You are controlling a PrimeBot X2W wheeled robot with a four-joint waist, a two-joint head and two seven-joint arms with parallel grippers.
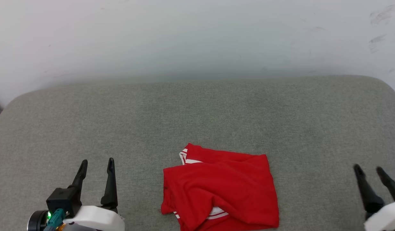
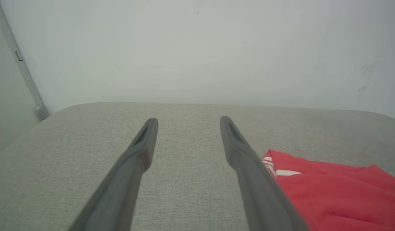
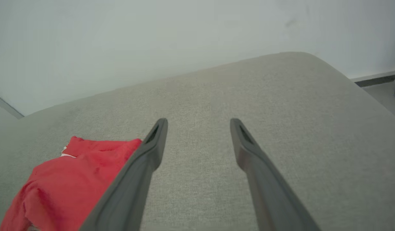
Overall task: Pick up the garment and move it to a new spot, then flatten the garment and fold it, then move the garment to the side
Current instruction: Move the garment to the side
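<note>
Grey fabric-covered worktop, rounded far corners, backing onto pale wall. Dark scuff marks on wall, upper right. Strip of grey floor past right corner, dark skirting along wall.

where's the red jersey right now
Head view, low centre: the red jersey lies crumpled on the grey cushion, between the left gripper and the right gripper, touching neither.

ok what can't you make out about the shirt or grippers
Head view: the garment runs off the bottom edge; folds hide inner layers.
Left wrist view: a finger of the left gripper covers part of the garment.
Head view: the right gripper is blurred, its body cut off.
</note>
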